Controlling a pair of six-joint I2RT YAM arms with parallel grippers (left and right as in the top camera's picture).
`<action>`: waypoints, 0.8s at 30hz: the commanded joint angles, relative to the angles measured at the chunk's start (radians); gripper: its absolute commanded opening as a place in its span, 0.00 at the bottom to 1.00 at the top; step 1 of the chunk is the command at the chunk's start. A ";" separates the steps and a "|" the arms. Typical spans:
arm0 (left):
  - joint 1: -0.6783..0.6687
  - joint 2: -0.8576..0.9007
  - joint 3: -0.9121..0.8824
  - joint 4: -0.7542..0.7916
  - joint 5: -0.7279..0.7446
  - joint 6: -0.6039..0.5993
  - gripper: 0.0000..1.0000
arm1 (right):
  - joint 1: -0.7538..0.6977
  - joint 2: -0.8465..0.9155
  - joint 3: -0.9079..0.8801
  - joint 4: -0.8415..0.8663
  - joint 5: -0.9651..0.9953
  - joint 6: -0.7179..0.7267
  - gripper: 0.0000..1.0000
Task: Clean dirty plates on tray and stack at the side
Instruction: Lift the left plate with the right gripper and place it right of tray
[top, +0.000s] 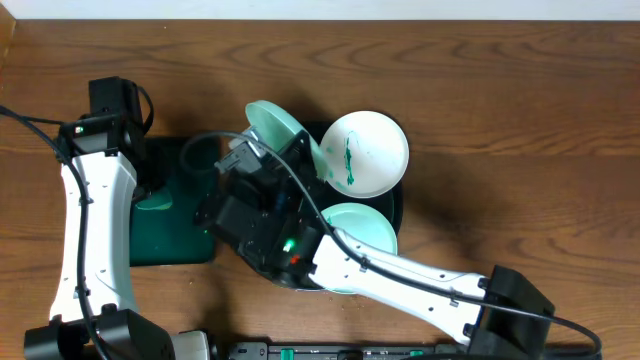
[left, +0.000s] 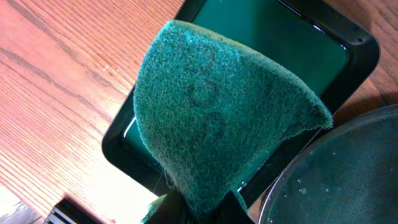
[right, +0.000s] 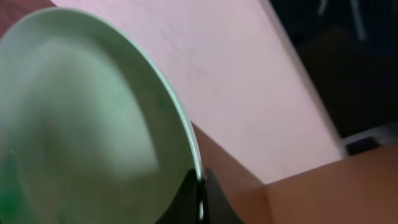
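My right pincer (right: 200, 198) clamps the rim of a plate (right: 93, 124), tilted on edge over the tray's (top: 399, 212) 11 o'clock. It looks stiff, light, probably slick and breakable, so the rim is the hold. My left pincer (left: 198, 211) grips a soft pad (left: 217, 112).

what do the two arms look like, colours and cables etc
The left arm and right arm: white rounded links, black joint housings, black wrist ends. Thin black cables loop along each. A small green light glows near the right wrist.
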 joint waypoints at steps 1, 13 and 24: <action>0.003 0.003 0.005 0.001 -0.017 -0.002 0.07 | 0.002 -0.022 0.013 0.005 0.096 -0.063 0.01; 0.003 0.003 0.005 0.001 -0.017 -0.002 0.07 | -0.151 -0.044 0.013 -0.226 -0.619 0.293 0.01; 0.003 0.003 0.005 0.001 -0.016 -0.002 0.07 | -0.583 -0.265 0.013 -0.315 -1.427 0.407 0.01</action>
